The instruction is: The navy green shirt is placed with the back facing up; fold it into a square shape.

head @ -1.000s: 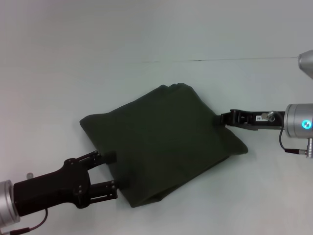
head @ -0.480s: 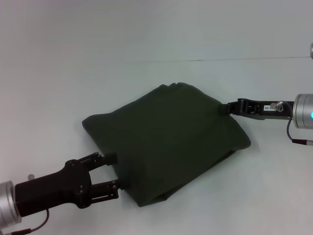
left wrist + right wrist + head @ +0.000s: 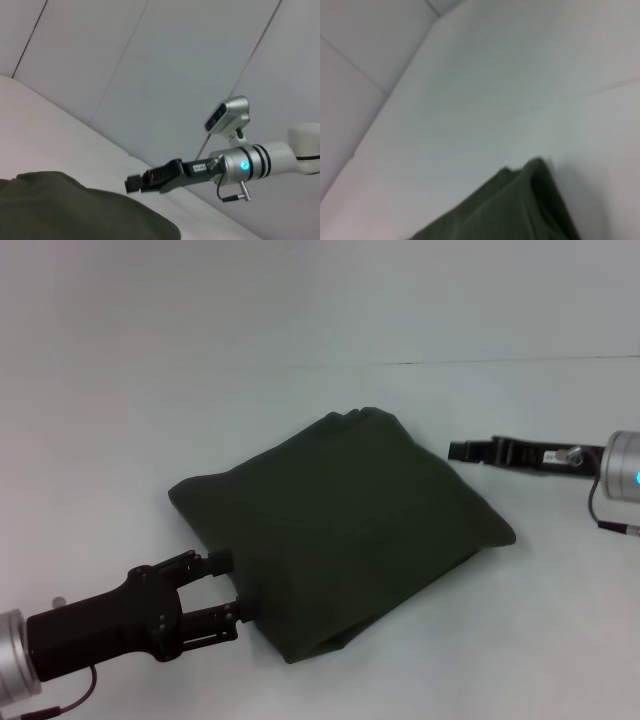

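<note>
While the folded navy green shirt (image 3: 340, 530) lies on the white table (image 3: 150, 370), left claw (image 3: 232, 586) spread beside it, right claw's (image 3: 458, 451) state unclear

Plain white worktop (image 3: 300, 310) with one thin dark seam line (image 3: 400, 363).

The worktop spreads pale and bare-surfaced on every side. The seam crosses it from side to side, well beyond the right tool (image 3: 462, 450) and farther still from the left tool (image 3: 232, 585). In the left wrist view, pale wall panels (image 3: 165, 65) with thin joints rise behind the right tool.
</note>
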Controlling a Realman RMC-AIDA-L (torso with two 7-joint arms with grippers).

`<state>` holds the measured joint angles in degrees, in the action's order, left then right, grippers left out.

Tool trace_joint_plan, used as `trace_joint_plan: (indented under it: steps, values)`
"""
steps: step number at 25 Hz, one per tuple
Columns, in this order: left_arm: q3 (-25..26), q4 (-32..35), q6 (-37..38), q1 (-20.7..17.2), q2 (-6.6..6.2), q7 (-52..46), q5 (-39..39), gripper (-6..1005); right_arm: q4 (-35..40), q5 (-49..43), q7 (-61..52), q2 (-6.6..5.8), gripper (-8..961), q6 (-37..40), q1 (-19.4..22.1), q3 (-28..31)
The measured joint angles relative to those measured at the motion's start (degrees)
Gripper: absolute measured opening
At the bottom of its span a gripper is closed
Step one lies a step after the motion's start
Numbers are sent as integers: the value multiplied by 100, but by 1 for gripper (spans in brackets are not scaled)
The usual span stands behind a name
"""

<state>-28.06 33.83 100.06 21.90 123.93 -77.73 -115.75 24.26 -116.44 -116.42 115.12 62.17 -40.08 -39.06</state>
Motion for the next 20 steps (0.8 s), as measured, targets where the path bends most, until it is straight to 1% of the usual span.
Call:
trace_joint_plan:
  steps: [2,3,4,6,9,11,14,17,20]
  values:
    - [2,0,-28,-1,0,-4,2,875,128,219,195,23,129,-17,92,46]
    - [2,0,-43,-2,0,-7,9,875,329,428,281,49,134,25,192,57]
    - [2,0,-56,-1,0,-10,18,875,329,428,281,49,174,25,192,57]
    - [32,0,-80,-1,0,-31,36,875,493,547,306,56,253,206,239,27]
    - [115,1,-110,14,0,-75,49,875,538,559,377,53,372,525,200,-65]
    - [169,10,-142,21,0,-87,51,876,521,542,421,67,451,608,130,-234]
    - [227,20,-176,16,-1,-88,51,876,466,540,505,127,569,608,16,-622]
    - [311,11,-289,17,-16,-102,55,876,445,540,592,229,415,592,-106,-1049]
    - [378,-2,-470,25,-21,-144,62,875,415,540,687,335,352,579,-222,-1409]
